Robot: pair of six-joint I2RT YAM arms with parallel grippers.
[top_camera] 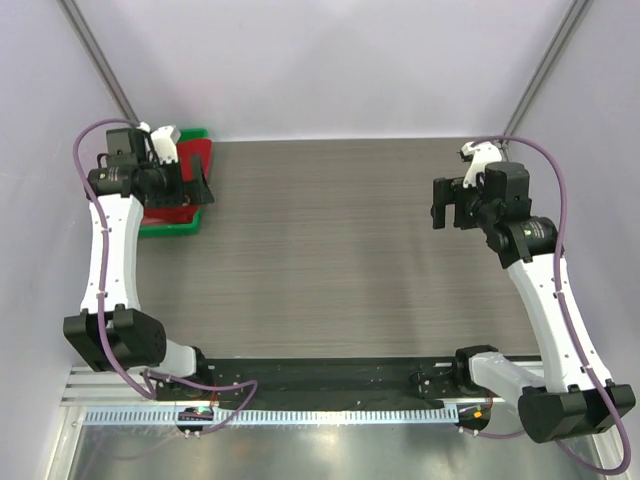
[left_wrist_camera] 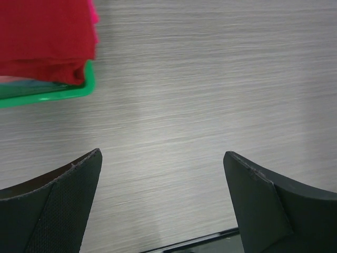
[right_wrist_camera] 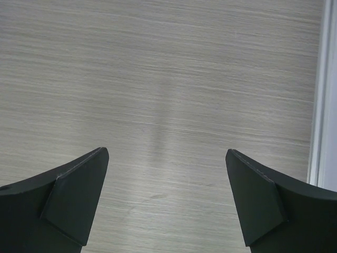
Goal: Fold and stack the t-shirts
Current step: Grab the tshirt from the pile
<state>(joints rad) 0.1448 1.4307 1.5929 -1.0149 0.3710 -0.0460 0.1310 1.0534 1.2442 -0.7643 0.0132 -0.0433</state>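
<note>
A folded deep red t-shirt (left_wrist_camera: 47, 37) lies on top of a pile in the green tray (left_wrist_camera: 50, 96) at the table's far left; a bright pink edge (left_wrist_camera: 95, 11) pokes out beside it. From above, red cloth (top_camera: 196, 157) shows behind my left arm. My left gripper (left_wrist_camera: 162, 154) hovers open over bare table just right of the tray, holding nothing; in the top view the left gripper (top_camera: 203, 188) sits at the tray's right edge. Over bare table on the right side, my right gripper (top_camera: 444, 208) is also open and holds nothing, and the right wrist view shows only wood grain between the right gripper (right_wrist_camera: 167, 151) and the table.
The grey wood-grain table (top_camera: 330, 250) spreads between the arms. White walls close in the left, back and right sides. A pale rail (right_wrist_camera: 321, 95) runs along the table's edge in the right wrist view. A black strip and cable track (top_camera: 300, 410) lie at the near edge.
</note>
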